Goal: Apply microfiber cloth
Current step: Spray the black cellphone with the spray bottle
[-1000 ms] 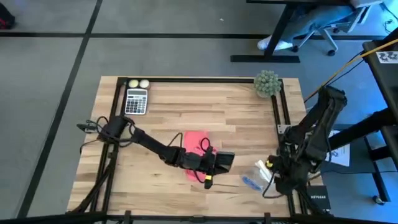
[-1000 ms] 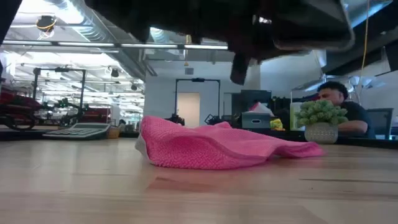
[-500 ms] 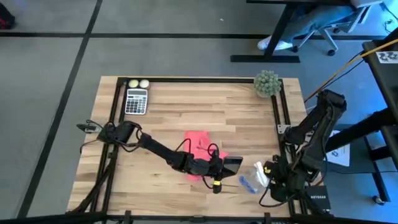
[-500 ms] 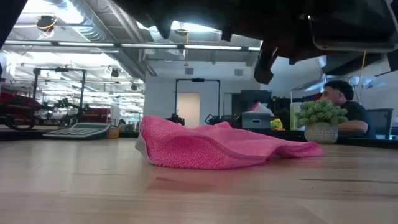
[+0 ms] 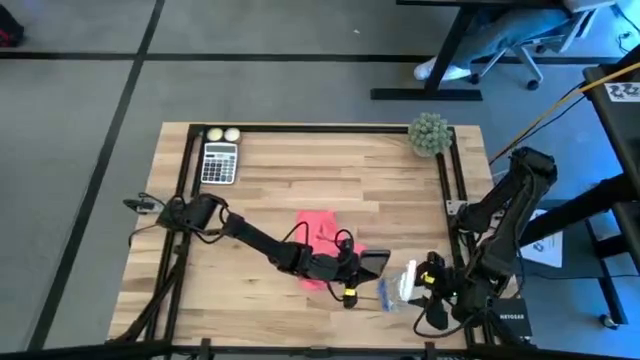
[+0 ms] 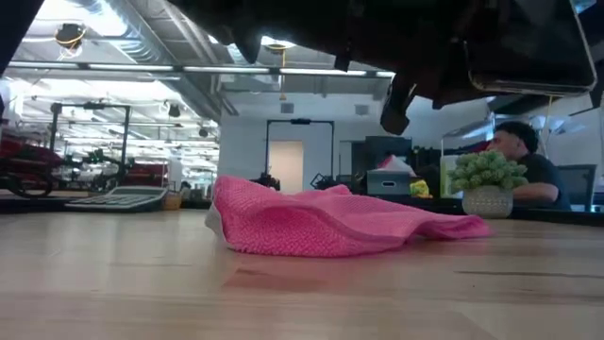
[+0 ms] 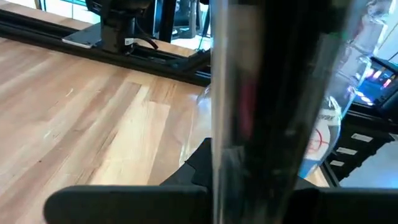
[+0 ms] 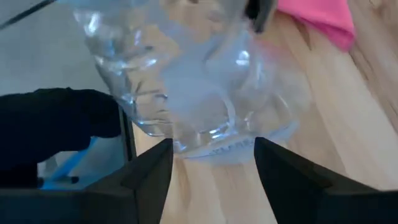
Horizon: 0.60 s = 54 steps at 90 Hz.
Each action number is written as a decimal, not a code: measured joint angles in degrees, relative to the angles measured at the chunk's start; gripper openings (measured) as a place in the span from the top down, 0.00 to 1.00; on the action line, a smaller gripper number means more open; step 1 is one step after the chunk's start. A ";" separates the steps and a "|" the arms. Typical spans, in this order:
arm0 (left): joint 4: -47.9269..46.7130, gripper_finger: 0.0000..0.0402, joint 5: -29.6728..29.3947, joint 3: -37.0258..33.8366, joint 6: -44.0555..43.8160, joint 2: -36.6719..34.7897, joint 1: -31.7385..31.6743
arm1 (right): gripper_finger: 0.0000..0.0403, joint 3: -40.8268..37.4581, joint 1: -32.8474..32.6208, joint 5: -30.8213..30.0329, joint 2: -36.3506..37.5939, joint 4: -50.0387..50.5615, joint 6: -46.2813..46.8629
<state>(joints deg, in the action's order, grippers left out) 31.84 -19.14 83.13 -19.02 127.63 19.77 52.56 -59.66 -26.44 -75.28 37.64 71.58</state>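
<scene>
Microfiber cloth (image 5: 316, 232): bright pink, nubby weave, rumpled in soft folds, lying flat mid-bench on pale wood-plank bench (image 5: 300, 170).

Left pincer (image 5: 352, 268) just beside cloth's near edge, pinching flat black phone (image 5: 372, 264), glossy slab.

Right pincer (image 5: 418, 284) beyond phone from cloth, well apart from it, open at clear ribbed spray bottle (image 8: 186, 81).

Bench far of cloth open up to calculator (image 5: 219, 162), potted plant (image 5: 429, 134).

You are looking at an open-plan office or lab floor. Beyond the wooden table (image 6: 302, 293), the low view shows exposed ceiling ducts (image 6: 189, 76), strip lighting, a doorway (image 6: 285, 165) and a person (image 6: 524, 170) seated at a desk. From above, you see grey carpet (image 5: 80, 150) and a wheeled office chair (image 5: 520, 45).
</scene>
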 joint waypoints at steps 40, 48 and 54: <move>-19.07 0.95 -1.66 -0.04 5.47 -10.19 0.11 | 0.48 5.20 -0.80 -4.54 5.79 3.48 -4.10; -23.30 0.95 -2.34 -0.04 8.35 -13.45 -0.17 | 0.48 5.33 -1.59 -8.30 6.86 2.72 -4.79; -25.31 0.95 -2.85 -0.04 10.28 -16.04 -0.40 | 0.48 5.30 -1.88 -9.98 6.87 2.87 -5.70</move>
<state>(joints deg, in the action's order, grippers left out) 6.53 -21.98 83.09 -8.74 111.60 19.37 57.87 -61.54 -36.42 -68.41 40.50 65.88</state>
